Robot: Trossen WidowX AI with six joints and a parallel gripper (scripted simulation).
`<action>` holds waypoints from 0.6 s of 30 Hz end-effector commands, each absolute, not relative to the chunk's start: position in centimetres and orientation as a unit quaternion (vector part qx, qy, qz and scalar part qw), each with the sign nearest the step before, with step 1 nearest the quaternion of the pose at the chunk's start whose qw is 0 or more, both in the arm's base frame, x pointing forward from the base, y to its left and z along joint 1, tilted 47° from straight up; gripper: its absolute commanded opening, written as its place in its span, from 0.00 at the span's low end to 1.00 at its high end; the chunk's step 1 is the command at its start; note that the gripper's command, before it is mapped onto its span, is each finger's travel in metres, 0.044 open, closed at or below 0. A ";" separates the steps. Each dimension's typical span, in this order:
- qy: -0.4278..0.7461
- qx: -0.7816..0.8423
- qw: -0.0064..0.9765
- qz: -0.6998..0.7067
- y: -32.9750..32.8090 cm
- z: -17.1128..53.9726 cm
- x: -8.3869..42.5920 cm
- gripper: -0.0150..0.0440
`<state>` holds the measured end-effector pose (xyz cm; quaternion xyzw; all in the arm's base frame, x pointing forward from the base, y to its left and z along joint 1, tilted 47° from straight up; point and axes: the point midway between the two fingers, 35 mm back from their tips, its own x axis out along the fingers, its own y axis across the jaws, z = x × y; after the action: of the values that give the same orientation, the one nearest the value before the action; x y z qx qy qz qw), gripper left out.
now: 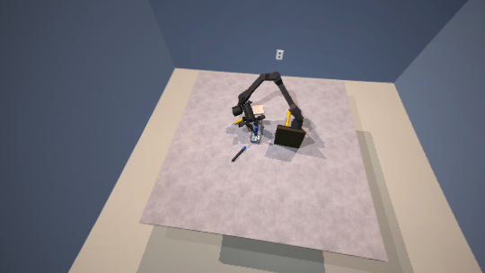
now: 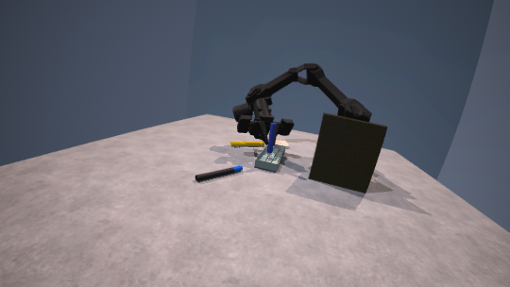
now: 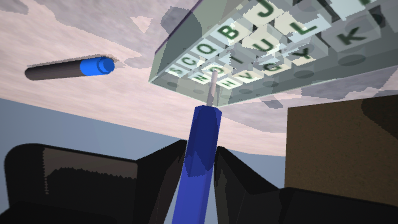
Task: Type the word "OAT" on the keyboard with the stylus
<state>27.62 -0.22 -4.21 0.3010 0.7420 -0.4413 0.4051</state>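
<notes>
My gripper (image 1: 255, 127) (image 2: 268, 139) (image 3: 201, 150) is shut on the blue stylus (image 2: 272, 134) (image 3: 205, 130), which stands nearly upright with its thin grey tip down. The small pale green keyboard (image 1: 255, 140) (image 2: 267, 165) (image 3: 175, 89) lies under the gripper. In the wrist view the stylus tip is on the O key (image 3: 218, 69), between the N key (image 3: 199, 78) and the I key (image 3: 236, 60). The O key looks lower than its neighbours and is partly hidden by the tip. The A and T keys cannot be made out.
A black marker with a blue end (image 1: 238, 154) (image 2: 214, 175) (image 3: 55, 71) lies beside the keyboard. A yellow stick (image 1: 238, 121) (image 2: 246, 143) and a pale block (image 1: 258, 109) lie behind it. A dark upright panel (image 1: 289, 136) (image 2: 347, 153) (image 3: 340, 145) stands to the right, before the arm base.
</notes>
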 end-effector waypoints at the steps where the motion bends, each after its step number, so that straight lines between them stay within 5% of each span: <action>1: 0.743 0.299 0.406 -0.440 -0.4 -4.4 27.6 0.39; 18: 0.743 0.299 0.406 -0.440 -0.5 -4.5 27.6 0.39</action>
<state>27.63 -0.50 -4.51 0.3009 0.7424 -0.4410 0.4048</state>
